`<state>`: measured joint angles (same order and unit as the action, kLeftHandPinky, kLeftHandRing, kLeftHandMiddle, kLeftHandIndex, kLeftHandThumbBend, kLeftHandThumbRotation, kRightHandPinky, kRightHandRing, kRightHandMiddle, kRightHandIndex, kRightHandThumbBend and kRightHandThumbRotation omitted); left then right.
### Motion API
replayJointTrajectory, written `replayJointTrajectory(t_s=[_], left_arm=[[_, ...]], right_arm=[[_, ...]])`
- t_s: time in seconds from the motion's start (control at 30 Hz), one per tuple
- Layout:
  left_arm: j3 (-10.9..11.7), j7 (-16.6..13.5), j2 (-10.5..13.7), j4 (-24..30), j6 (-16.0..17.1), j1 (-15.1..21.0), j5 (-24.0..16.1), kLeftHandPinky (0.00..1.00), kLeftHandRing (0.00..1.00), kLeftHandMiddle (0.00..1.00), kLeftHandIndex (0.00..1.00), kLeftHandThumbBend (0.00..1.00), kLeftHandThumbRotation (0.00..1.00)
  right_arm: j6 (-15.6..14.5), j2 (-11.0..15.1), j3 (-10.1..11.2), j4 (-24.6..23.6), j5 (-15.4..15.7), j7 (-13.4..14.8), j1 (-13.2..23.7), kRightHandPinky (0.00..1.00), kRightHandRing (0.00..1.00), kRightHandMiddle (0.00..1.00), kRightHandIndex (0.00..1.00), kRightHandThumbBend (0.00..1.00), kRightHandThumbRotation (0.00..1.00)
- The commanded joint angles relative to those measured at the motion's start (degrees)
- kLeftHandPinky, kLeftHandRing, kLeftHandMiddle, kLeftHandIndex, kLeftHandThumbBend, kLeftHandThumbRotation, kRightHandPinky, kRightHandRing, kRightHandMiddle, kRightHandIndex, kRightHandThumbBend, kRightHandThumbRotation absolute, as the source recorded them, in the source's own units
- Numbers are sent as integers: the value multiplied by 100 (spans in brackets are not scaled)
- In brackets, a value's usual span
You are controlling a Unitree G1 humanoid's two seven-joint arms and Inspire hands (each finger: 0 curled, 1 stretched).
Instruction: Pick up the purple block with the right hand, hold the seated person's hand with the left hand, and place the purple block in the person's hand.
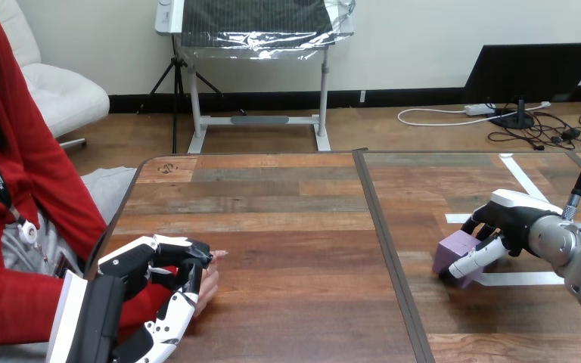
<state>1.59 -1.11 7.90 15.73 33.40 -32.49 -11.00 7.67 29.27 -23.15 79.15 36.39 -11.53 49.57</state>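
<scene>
Purple block (455, 249) lies clamped in the right hand (511, 217); the left hand (142, 265) is empty in front of the person's hand (209, 285).

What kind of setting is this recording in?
Probably a lab-style tabletop test station for robot-to-person handovers: a wooden table with white tape marks, a purple block gripped by the right hand, and the left hand half-curled and empty in front of a seated person's hand.

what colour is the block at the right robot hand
Purple. The block shows best in the head view.
</scene>
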Motion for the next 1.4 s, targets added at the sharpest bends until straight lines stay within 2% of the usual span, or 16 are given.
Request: replayJointTrajectory(t_s=[0.0, 0.43, 0.63, 0.83, 0.87, 1.03, 1.37], left_arm=[[41, -49, -49, 104, 1, 211, -19, 48, 61, 64, 51, 24, 44], [43, -30, -29, 118, -21, 202, 3, 49, 62, 65, 51, 23, 41], [46, -24, -20, 122, -21, 208, 5, 49, 62, 65, 51, 26, 41], [64, -41, -16, 80, 18, 217, -4, 49, 62, 65, 51, 26, 40], [65, -41, -17, 76, 19, 217, 1, 49, 62, 65, 51, 26, 40], [76, -47, -18, 73, 13, 213, -6, 49, 62, 65, 52, 25, 40], [82, -61, -35, 106, -27, 186, -16, 49, 62, 65, 52, 26, 40]], right_arm=[[-71, -106, -2, -116, -38, -1, 161, 71, 77, 79, 81, 100, 36], [-45, -148, 47, -126, -116, 41, 92, 67, 74, 77, 80, 100, 32], [10, -148, 36, -123, -98, 105, 62, 67, 73, 77, 79, 100, 27], [103, -150, 31, -139, -87, 258, 29, 64, 69, 73, 76, 93, 20], [119, -151, 30, -141, -85, 276, 28, 62, 67, 72, 74, 90, 16], [189, -149, 3, -140, -53, 386, 12, 59, 64, 69, 71, 85, 8], [263, -159, -12, -139, -32, 512, 4, 55, 60, 64, 65, 76, 1]])
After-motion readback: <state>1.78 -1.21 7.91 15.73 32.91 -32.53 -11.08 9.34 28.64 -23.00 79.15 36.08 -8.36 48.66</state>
